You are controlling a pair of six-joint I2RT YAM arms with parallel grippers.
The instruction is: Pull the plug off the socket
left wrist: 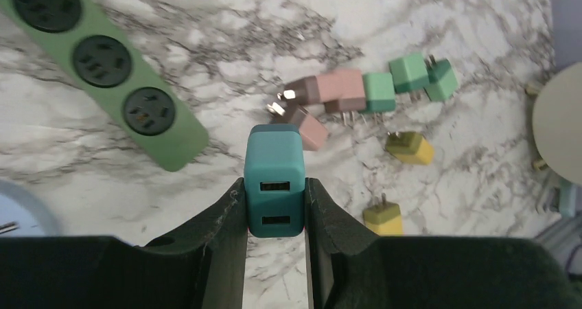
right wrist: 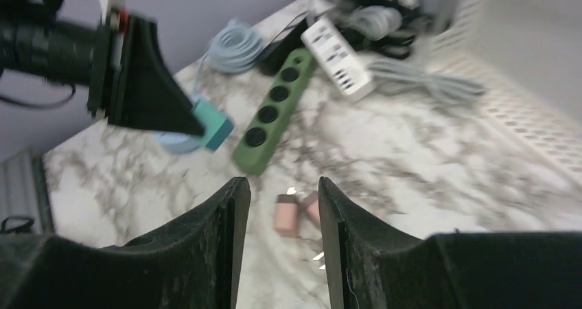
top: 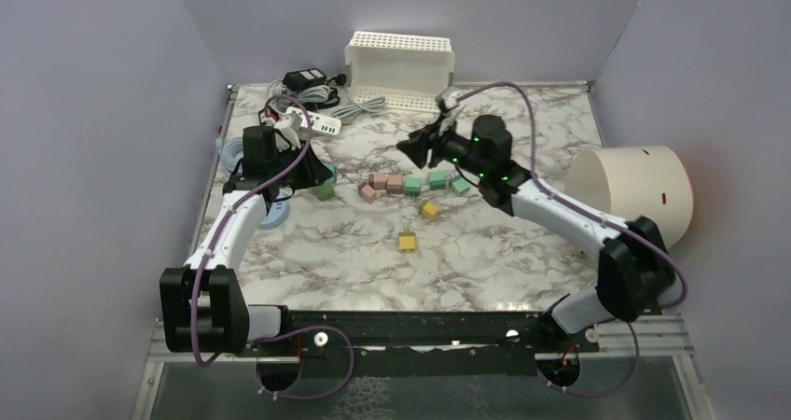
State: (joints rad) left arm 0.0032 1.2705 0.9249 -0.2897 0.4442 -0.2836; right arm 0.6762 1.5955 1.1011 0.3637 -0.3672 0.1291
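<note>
Since my left tool [left wrist: 274,185] pinches the teal plug [left wrist: 274,159] above the bench [left wrist: 453,254], apart from the green socket strip [left wrist: 103,69], I judge the pull itself done; only setting the plug down seems left. My right tool [right wrist: 283,182] hangs spread, holding nothing.

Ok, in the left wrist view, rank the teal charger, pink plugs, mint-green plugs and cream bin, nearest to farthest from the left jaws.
1. teal charger, clamped between the jaws of the left gripper.
2. pink plugs, just ahead, slightly right.
3. mint-green plugs, further right along the same row.
4. cream bin, at the far right edge.
</note>
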